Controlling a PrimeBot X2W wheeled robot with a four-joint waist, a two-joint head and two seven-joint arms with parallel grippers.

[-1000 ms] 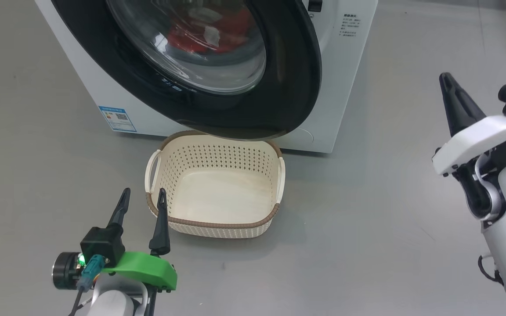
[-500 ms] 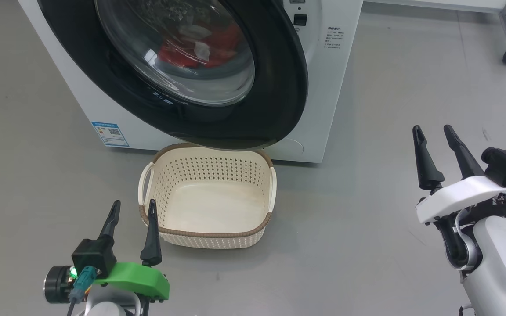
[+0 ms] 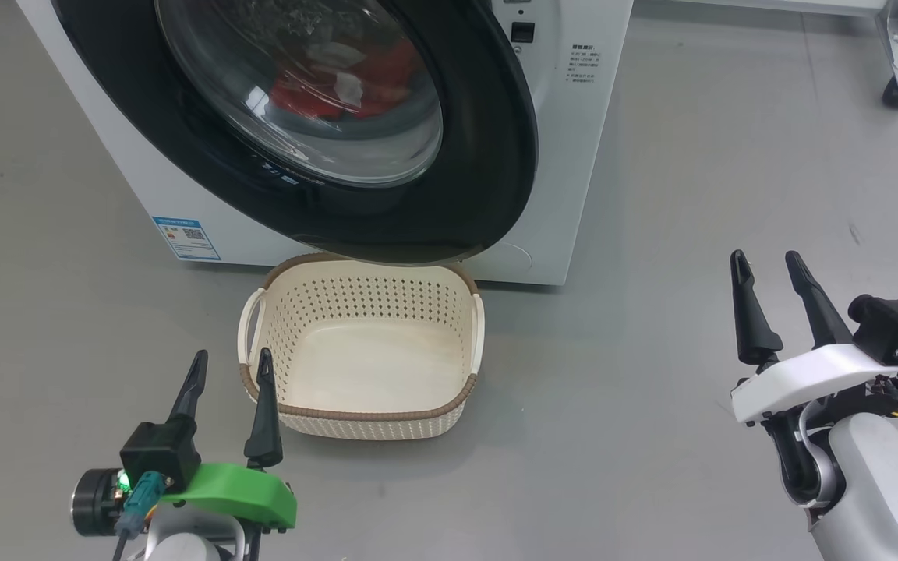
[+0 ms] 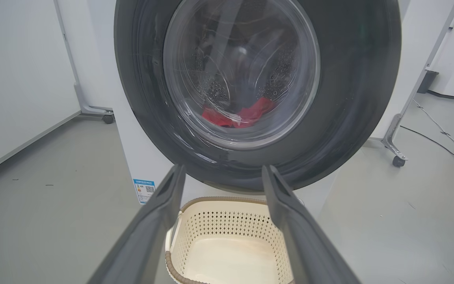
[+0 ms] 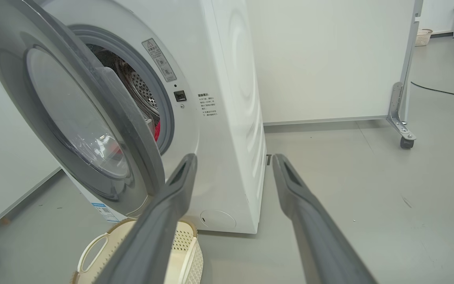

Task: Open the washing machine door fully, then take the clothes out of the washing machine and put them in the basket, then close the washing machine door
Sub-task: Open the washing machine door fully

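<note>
The white washing machine [image 3: 574, 156] stands ahead. Its round black washing machine door [image 3: 488, 156] hangs partly open, swung out over the cream basket [image 3: 359, 411] on the floor. Red clothes [image 3: 316, 89] lie in the drum, seen through the glass. My left gripper [image 3: 232, 354] is open at the basket's near left corner, holding nothing. My right gripper [image 3: 765, 257] is open and empty, far right of the basket. The left wrist view faces the door [image 4: 353, 98], clothes [image 4: 246, 114] and basket [image 4: 219, 199]. The right wrist view shows the door [image 5: 105, 118] ajar beside the machine [image 5: 227, 118].
Bare grey floor surrounds the machine and basket. A wheeled white panel frame with a caster [image 3: 895, 89] stands at the back right, also caster [image 5: 406, 142]. A cable [image 5: 440, 91] runs along the floor behind it.
My right arm has come down a little and back towards me at the far right, and both its fingers now show spread apart. The head camera has shifted. The left gripper has held still.
</note>
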